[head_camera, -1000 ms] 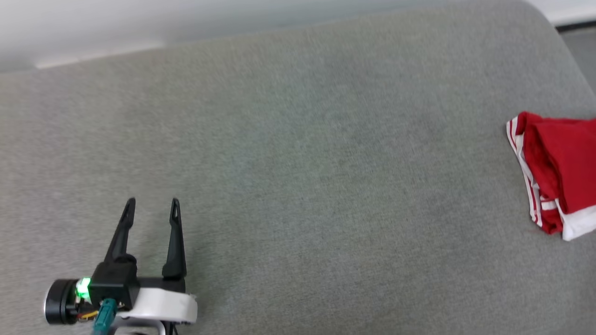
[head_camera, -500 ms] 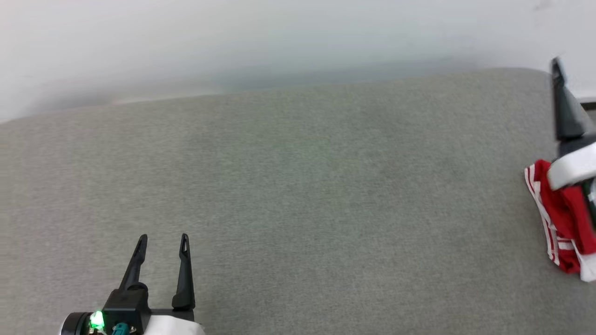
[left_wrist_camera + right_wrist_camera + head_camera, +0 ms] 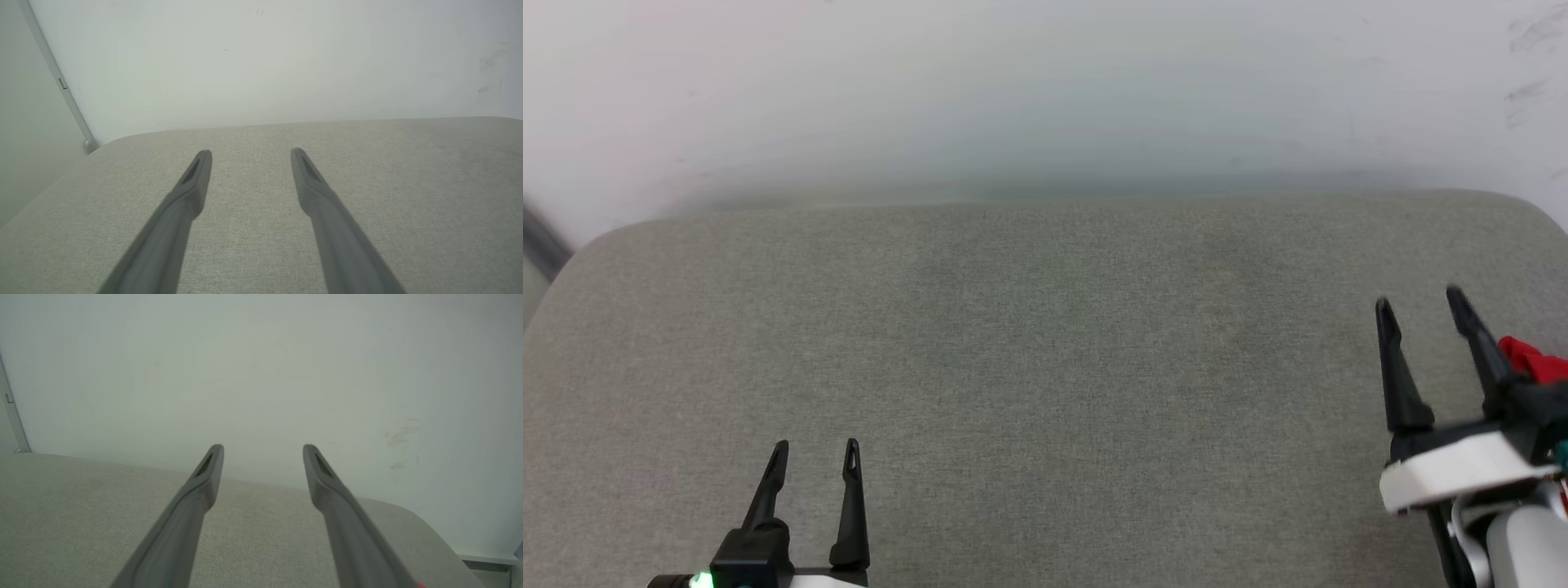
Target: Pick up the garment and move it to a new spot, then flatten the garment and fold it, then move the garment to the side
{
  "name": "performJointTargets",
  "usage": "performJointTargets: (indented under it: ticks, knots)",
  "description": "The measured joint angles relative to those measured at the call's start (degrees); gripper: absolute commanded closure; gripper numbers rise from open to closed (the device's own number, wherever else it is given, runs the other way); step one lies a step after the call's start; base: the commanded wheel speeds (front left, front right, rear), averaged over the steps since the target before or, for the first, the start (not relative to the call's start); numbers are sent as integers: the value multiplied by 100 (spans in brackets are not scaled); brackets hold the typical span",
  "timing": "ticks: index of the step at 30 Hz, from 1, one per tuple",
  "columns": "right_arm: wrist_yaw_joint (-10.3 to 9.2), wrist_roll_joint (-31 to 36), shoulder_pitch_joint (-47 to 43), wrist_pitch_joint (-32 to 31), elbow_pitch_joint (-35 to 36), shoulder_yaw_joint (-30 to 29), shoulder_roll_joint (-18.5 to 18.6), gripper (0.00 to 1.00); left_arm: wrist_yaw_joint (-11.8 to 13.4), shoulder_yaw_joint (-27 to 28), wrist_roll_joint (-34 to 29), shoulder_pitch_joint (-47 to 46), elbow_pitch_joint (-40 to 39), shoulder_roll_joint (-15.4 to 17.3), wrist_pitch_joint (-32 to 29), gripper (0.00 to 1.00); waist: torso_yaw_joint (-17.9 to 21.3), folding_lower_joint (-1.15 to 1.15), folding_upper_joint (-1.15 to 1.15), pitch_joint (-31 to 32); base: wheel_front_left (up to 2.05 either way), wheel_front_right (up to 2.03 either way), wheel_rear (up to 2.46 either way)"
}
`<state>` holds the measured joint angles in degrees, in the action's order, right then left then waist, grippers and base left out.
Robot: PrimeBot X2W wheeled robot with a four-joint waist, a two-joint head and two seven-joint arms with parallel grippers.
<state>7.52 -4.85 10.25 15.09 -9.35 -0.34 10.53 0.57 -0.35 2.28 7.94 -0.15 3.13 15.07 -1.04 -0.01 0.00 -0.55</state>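
Presently the left gripper (image 3: pixel 815 445) and right gripper (image 3: pixel 1419 298) hover spread wide, empty. The garment (image 3: pixel 1529 359) peeks beside the right.

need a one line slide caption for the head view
Left pincer and right pincer open over the grey cushion, red garment peeking out behind the right one.

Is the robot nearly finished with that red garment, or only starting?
Probably near the end. Done: the garment lies at the right edge of the grey cushion, so moving it aside looks complete; its fold is hidden behind the right gripper. In hand: nothing, since that gripper and the left gripper are both open and empty. Left: seemingly little, if anything.
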Motion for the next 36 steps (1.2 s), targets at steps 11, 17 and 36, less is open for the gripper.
performJointTargets:
  ticks: [11, 17, 36]
  knots:
    - [-1, -67, -1189, -1, 233, -308, -498, 0, -141, -15, 102, 98, 102, -12, 0, 0, -131, 0, 0, 176, 0, 0, 0]
    - [-1, -132, -1630, 0, 467, -304, -644, 0, -208, -22, 100, 170, 113, -13, 0, 0, -165, 0, 0, 282, 0, 0, 0]
    - [0, -387, -2007, -52, 524, -355, -740, 100, -259, -42, 298, 296, 413, -18, -62, 100, -214, 0, 0, 344, 0, 0, 0]
